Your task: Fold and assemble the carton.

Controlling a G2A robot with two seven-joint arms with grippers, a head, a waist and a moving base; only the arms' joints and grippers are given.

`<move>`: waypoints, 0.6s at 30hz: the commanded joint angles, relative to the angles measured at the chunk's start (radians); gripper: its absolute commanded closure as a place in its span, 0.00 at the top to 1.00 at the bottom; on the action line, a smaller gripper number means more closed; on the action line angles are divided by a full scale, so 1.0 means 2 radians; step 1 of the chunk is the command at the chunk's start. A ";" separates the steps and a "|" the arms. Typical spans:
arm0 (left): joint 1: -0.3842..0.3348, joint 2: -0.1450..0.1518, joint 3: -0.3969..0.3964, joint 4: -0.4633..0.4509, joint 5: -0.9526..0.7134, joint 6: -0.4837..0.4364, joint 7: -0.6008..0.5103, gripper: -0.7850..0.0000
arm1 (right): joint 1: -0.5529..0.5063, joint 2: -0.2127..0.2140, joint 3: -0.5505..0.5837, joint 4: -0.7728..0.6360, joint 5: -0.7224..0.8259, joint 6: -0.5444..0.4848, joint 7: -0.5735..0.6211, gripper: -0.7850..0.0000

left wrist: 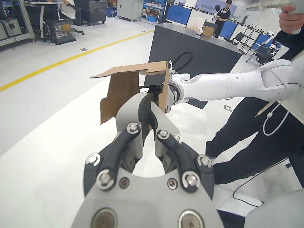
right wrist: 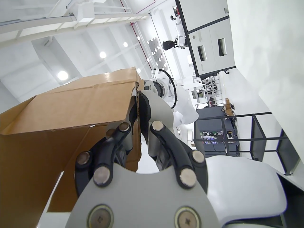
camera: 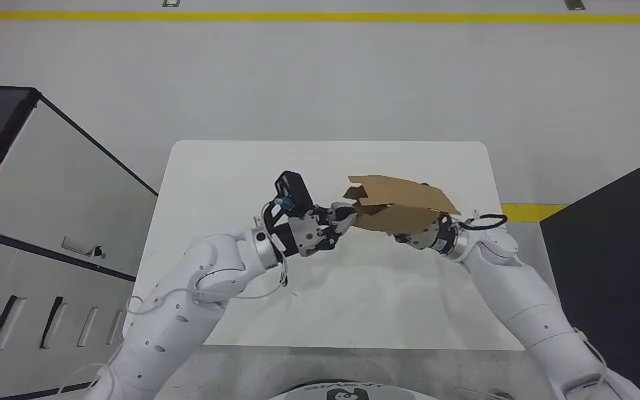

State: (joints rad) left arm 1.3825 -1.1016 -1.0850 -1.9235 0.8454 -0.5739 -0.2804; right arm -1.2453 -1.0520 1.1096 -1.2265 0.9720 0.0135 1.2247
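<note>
A brown cardboard carton (camera: pixel 400 203), partly folded with flaps open, hangs above the middle of the white table (camera: pixel 230 180). My left gripper (camera: pixel 345 215) is shut on the carton's left edge; in the left wrist view the carton (left wrist: pixel 123 88) rises beyond my left gripper (left wrist: pixel 148 106), whose fingers pinch a panel edge. My right gripper (camera: pixel 408 238) holds the carton's right underside. The right wrist view has my right gripper (right wrist: pixel 138 110) shut on a cardboard edge of the carton (right wrist: pixel 71 110). The other arm's wrist (right wrist: pixel 161 88) sits just beyond.
A grey cabinet (camera: pixel 60 190) stands left of the table and a dark counter (camera: pixel 600 260) to its right. A person's hand with a controller (left wrist: pixel 292 15) and legs show near the right arm in the left wrist view.
</note>
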 commanded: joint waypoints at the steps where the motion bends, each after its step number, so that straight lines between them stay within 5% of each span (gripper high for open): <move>1: -0.001 0.000 0.001 0.001 -0.001 -0.002 0.000 0.00 | 0.001 -0.001 -0.001 -0.001 -0.002 0.003 -0.006 0.00; 18: -0.007 -0.001 0.019 -0.001 0.000 -0.027 -0.006 0.00 | -0.001 -0.006 0.001 0.001 -0.009 0.021 -0.032 0.00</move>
State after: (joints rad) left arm 1.3685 -1.1042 -1.0506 -1.9248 0.8450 -0.6247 -0.2905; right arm -1.2462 -1.0631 1.1120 -1.2248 0.9548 0.0540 1.1636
